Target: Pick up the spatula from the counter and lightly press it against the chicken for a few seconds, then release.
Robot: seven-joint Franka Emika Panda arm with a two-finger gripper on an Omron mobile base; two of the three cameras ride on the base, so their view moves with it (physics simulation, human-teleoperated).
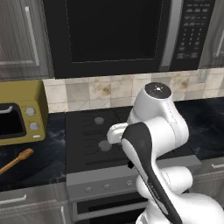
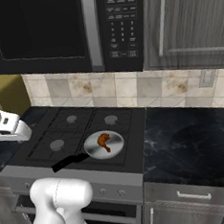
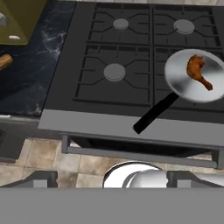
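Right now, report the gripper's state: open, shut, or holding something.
Gripper: open, jaws wide apart, holding nothing; the wooden spatula lies on the counter.

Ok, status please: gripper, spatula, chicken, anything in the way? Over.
Gripper open, empty. Spatula lies on counter left of stove, untouched. Chicken in pan. Yellow oven close behind spatula.

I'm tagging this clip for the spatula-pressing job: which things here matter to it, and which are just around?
For the job:
spatula, on the counter left of the stove
chicken
pan holding it

Just around:
yellow toaster oven
microwave
stove
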